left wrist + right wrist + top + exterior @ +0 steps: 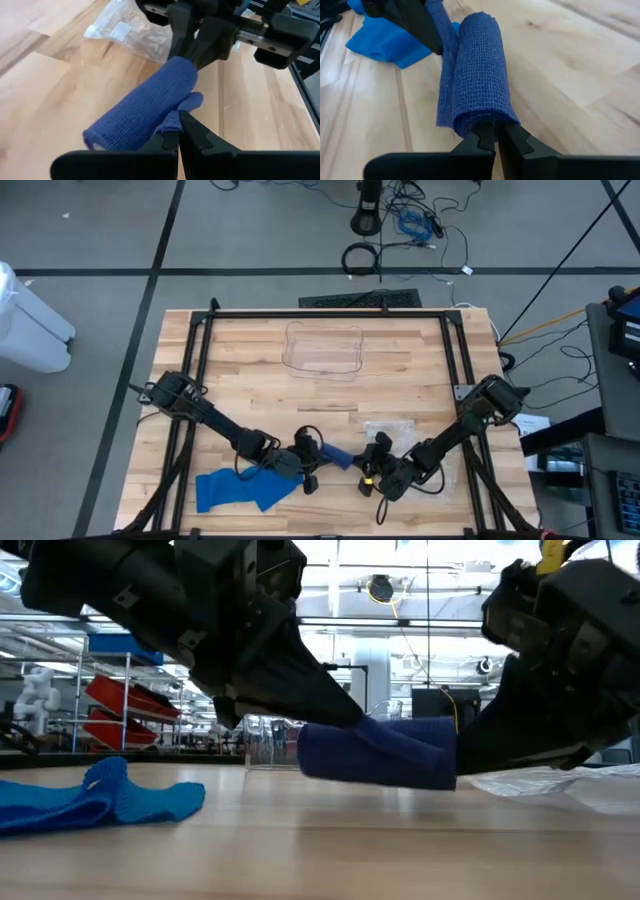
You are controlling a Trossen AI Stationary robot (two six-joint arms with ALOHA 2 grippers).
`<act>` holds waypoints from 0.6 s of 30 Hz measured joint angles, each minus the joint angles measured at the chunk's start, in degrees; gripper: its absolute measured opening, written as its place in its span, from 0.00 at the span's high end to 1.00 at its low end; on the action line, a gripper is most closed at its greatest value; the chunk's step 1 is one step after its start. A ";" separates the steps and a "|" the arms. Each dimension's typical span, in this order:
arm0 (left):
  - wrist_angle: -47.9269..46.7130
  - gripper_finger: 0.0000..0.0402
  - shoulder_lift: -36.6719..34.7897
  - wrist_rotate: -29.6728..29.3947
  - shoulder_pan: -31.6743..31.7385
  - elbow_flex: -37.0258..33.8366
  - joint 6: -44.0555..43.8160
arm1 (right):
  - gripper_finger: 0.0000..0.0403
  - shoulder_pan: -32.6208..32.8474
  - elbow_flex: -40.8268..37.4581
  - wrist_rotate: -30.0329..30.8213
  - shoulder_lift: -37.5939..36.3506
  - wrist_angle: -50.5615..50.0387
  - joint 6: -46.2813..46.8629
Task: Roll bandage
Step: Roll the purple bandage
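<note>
Bandage [335, 454], a dark blue roll of woven gauze, hangs between the two grippers near the front edge of the tabletop [260, 370], held just off the wood in the low view. Going left to right: a loose heap of lighter blue cloth [235, 490] lies flat at the front left, near the left arm. Next comes the left gripper [181, 131], its fingers pressed together on the loose tail flap at one end of the roll. Then the roll itself, and at its other end the right gripper [495, 137], its fingers pinched together on the roll's end. Beyond that lies a crinkled clear plastic wrapper [388, 429], and farther back stands a clear plastic container [323, 350].

The main risk, as I judge it, sits at the left end: the tail is held by only a small pinch of gauze, so any pull along the roll's length could slip it free and let the outer wraps slacken. If the two grippers turn or move out of step, the roll may twist, or telescope off the right gripper's fingers. The roll also hangs low, so a drop in height could drag it on the wood and unwind it. The wrapper lies close enough to the right arm to be snagged.
</note>
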 joint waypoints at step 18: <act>6.50 1.00 3.15 3.16 0.18 0.07 -1.20 | 0.64 -0.33 -0.09 -4.66 -0.18 1.62 1.50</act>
